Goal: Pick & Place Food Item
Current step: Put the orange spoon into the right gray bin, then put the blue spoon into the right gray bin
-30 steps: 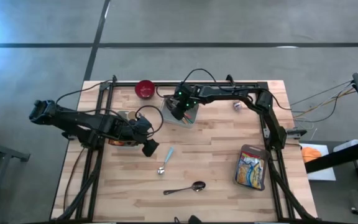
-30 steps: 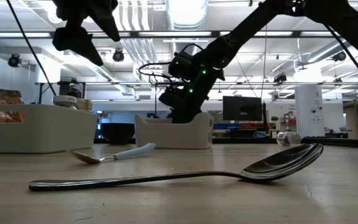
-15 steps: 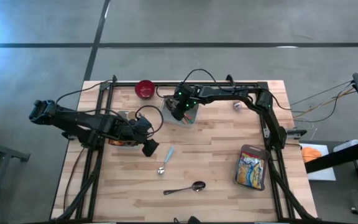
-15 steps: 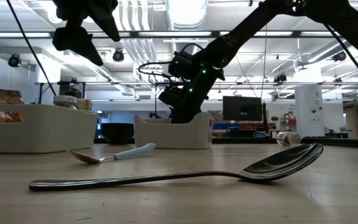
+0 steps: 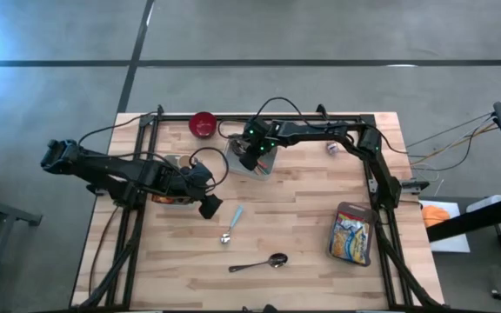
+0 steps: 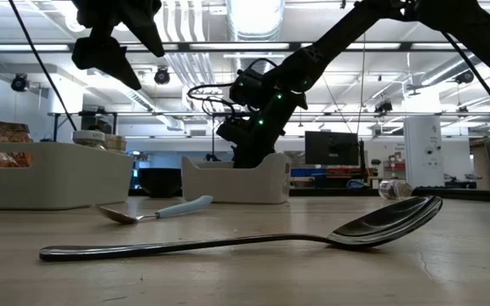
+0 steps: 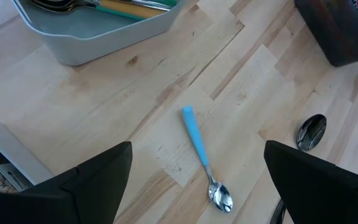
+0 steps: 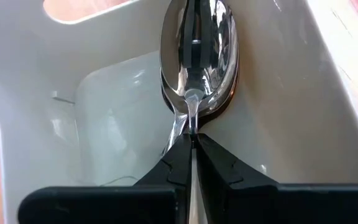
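Two spoons lie loose at lower centre of the wooden table (image 5: 303, 235). Right gripper (image 8: 192, 149), jaws pinched on a shiny metal spoon (image 8: 197, 50), sits inside the white plastic bin (image 5: 252, 158); probably lifting or depositing it next. Left gripper (image 7: 197, 180) hovers wide above a blue-handled spoon (image 7: 201, 155).

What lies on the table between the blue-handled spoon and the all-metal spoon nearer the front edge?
Nothing: in the high view, only bare wood separates the blue-handled spoon from the all-metal spoon. The left wrist view shows the same bare stretch.
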